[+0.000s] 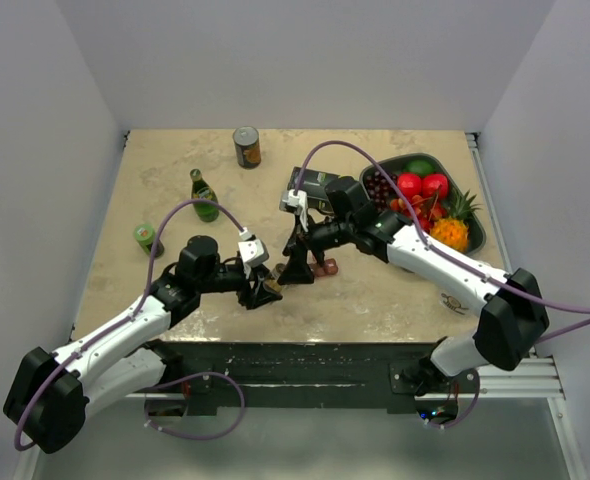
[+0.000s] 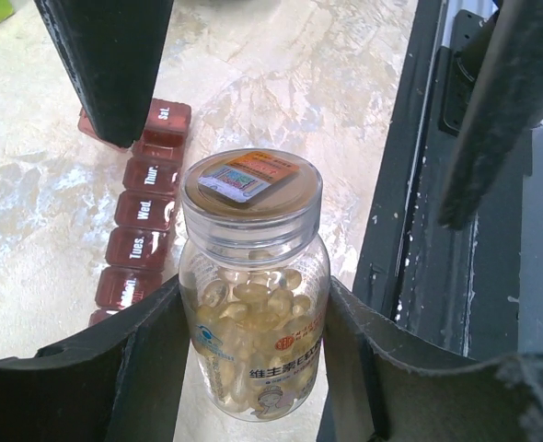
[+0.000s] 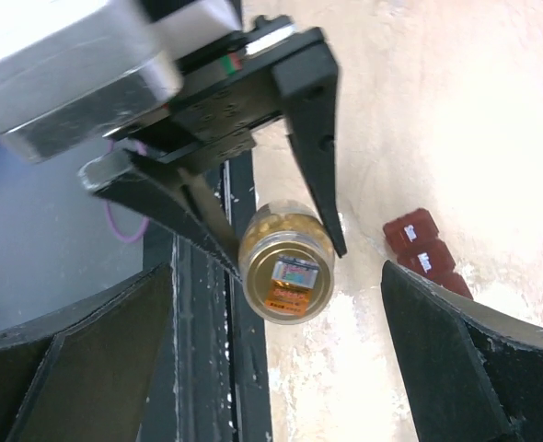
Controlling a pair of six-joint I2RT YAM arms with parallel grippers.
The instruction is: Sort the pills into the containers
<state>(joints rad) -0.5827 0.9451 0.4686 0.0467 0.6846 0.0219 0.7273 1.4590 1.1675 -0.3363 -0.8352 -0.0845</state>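
- Here, left end effector (image 2: 251, 308) clamped on a bottle (image 2: 251, 276), 1 finger against each side.
- Bottle upright; held well above the surface (image 1: 165, 170).
- Inside the clear bottle, yellowish pills (image 2: 248, 304); lid (image 2: 251, 182) on, with a colourful sticker on top.
- Right end effector (image 3: 276, 368) above the lid, fingers wide apart, gripping nothing.
- 1 right finger (image 2: 115, 64) over the strip, the other toward the dark front edge of the surface.
- Dark red strip (image 2: 147, 212) flat on the surface, just beside the bottle, 1 compartment open.
- Labels Tues., Wed., Thur. and Sat. readable on the strip; the open lid partly hidden behind that finger.
- In the top view, both end effectors close together near the front edge, about mid-width.
- Farther back, a can (image 1: 246, 146); at the back right, a tray (image 1: 479, 232) of fruit, well apart from the strip.
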